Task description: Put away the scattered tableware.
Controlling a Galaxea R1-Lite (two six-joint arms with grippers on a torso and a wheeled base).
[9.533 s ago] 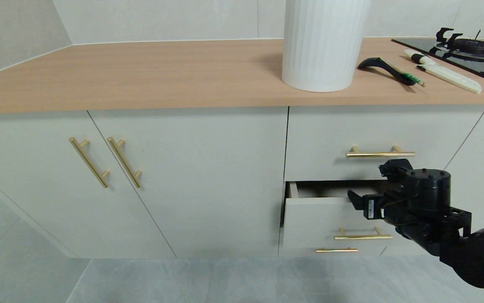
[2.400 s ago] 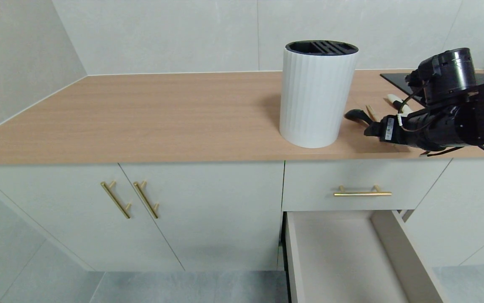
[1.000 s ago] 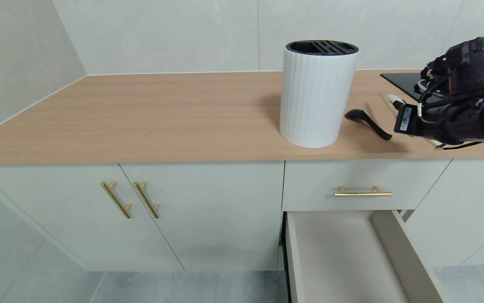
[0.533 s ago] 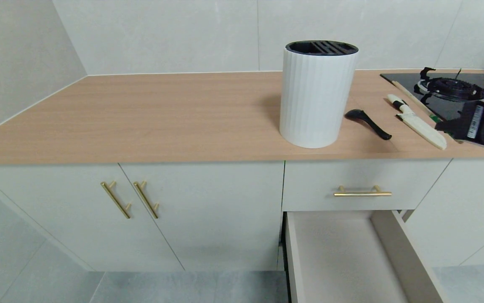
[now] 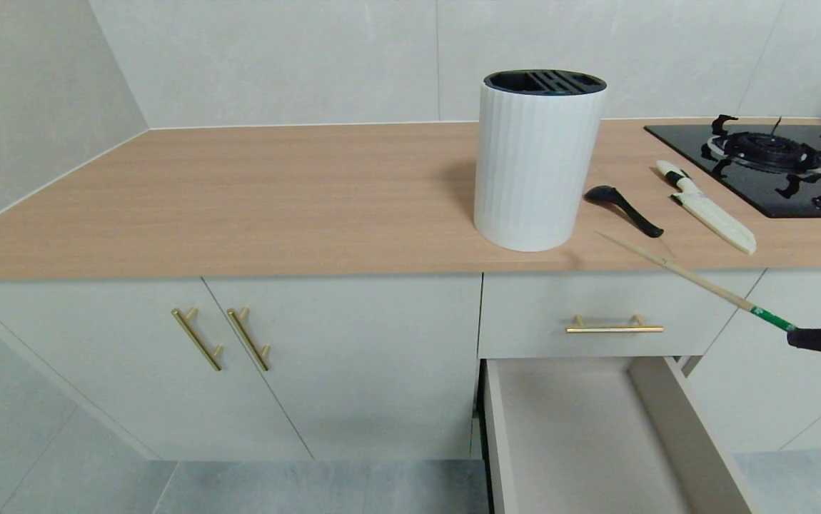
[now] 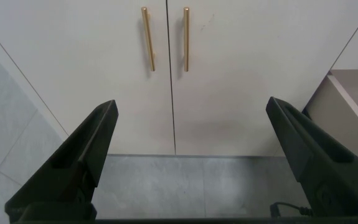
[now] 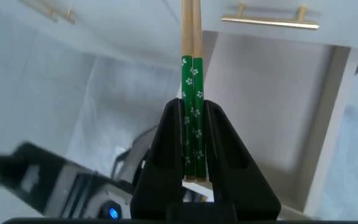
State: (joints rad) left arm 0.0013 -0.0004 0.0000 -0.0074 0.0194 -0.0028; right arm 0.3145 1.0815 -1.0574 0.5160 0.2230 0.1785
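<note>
Jaws of the right gripper (image 7: 191, 171) clamp the chopsticks (image 5: 696, 282) above the open drawer (image 5: 582, 428); left gripper (image 6: 191, 112) gapes empty. Mid-carry, likely next: lower them in, release

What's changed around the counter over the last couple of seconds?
The right tool has taken the chopsticks off the counter and swung them down to the right. It now holds them below counter height, near the open drawer. The white holder, black spoon and knife are unmoved, and the drawer stays open.
</note>
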